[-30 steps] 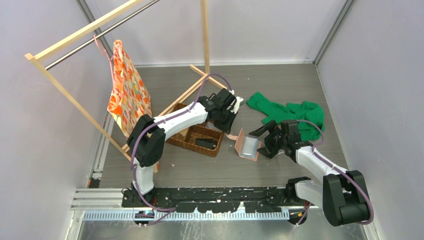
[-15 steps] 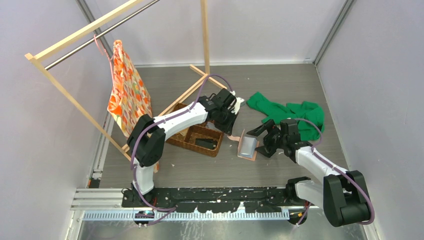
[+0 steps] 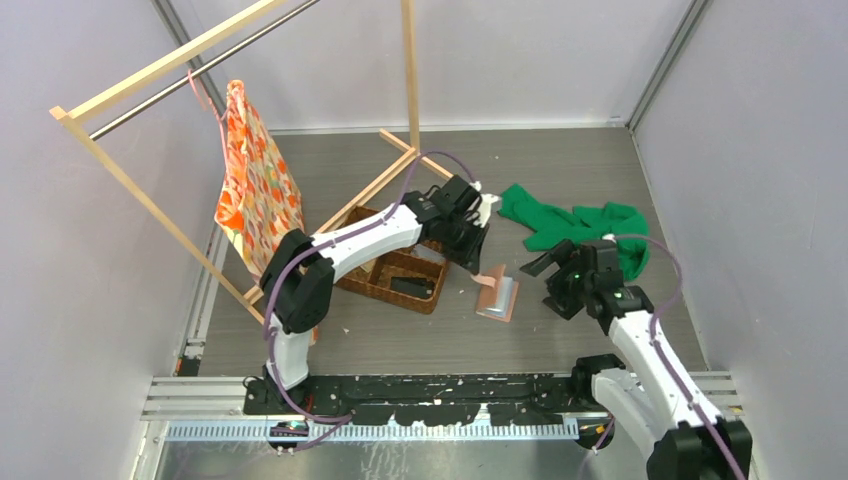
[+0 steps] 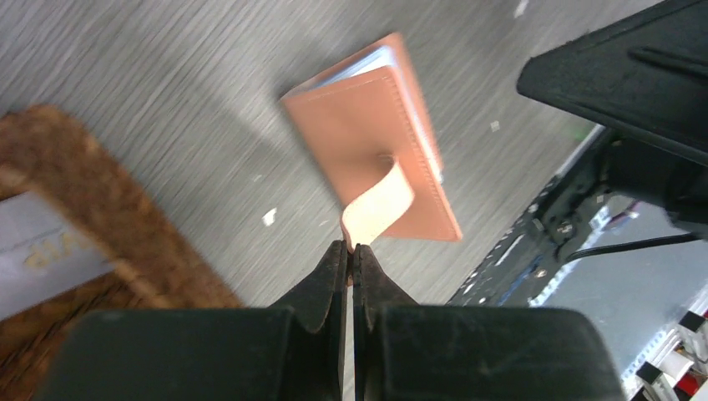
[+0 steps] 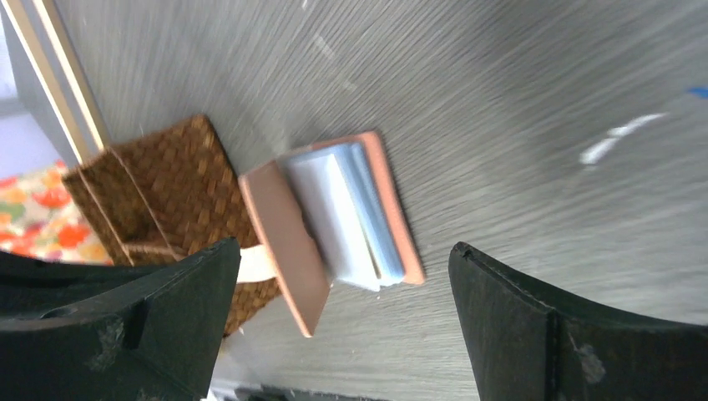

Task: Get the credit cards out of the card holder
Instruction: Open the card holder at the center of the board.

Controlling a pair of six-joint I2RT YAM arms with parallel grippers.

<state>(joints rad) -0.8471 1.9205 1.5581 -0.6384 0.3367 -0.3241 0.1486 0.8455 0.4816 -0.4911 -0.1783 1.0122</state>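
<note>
The salmon-pink card holder lies on the table just right of the basket, its covers part-way open. My left gripper is shut on its pale strap tab, the tips pinching the tab's end, and the top cover is lifted. Between the covers show pale white and blue-grey layers; I cannot tell credit cards from inner panels. My right gripper stands wide open to the right of the holder, apart from it. In the right wrist view the holder sits ahead of the right gripper.
A brown woven basket with a dark item inside sits left of the holder. A green cloth lies behind the right arm. An orange patterned cloth hangs on a wooden rack whose base bars reach the basket.
My right gripper has drawn back to the right, away from the card holder. The holder's raised cover has folded further over. My left gripper shifted slightly right with the strap.
</note>
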